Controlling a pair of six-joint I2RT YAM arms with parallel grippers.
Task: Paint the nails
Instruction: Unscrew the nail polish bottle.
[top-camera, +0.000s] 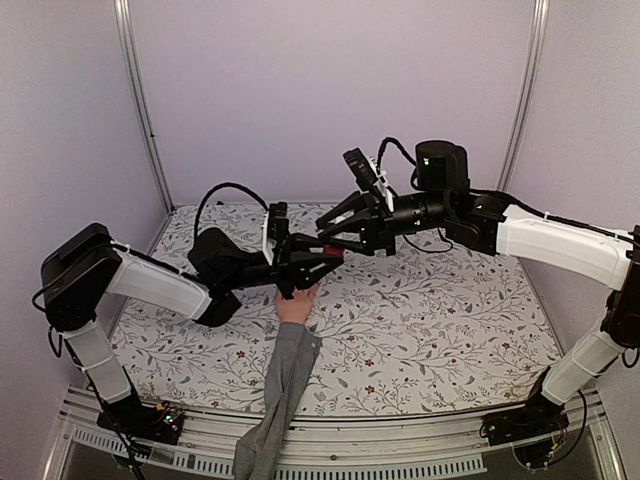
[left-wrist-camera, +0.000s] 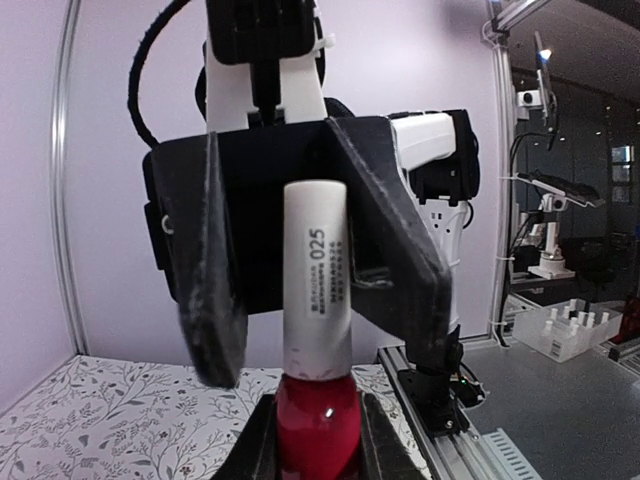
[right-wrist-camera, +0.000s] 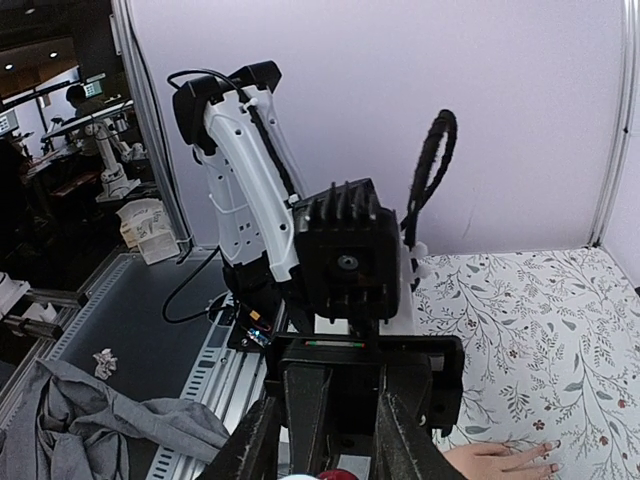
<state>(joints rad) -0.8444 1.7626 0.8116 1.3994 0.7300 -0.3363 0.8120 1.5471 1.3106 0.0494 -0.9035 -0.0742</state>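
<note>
left end effector (top-camera: 318, 262) clamped on glossy red polish bottle (left-wrist-camera: 318, 430) with white cylindrical cap (left-wrist-camera: 316, 260). right end effector (top-camera: 335, 232) fingers apart, straddling cap. nails (right-wrist-camera: 550, 450): pale, on peach mannequin hand (top-camera: 297, 305) on floral surface (top-camera: 450, 320), 6 o'clock of bottle.

A peach mannequin hand (top-camera: 297, 305) lies on the floral-patterned table (top-camera: 430, 310).

Two arms: one left arm (top-camera: 150, 285), one right arm (top-camera: 550, 240). Two grippers: one left gripper (top-camera: 330, 258), one right gripper (top-camera: 326, 234). One mannequin hand (top-camera: 297, 305) with one grey sleeve (top-camera: 280, 390) over the counter's near edge; two nails (right-wrist-camera: 553, 447) countable in the right wrist view, the others too small to count. One red polish bottle (left-wrist-camera: 318, 425), one white cap (left-wrist-camera: 316, 270), one floral counter (top-camera: 450, 320).
</note>
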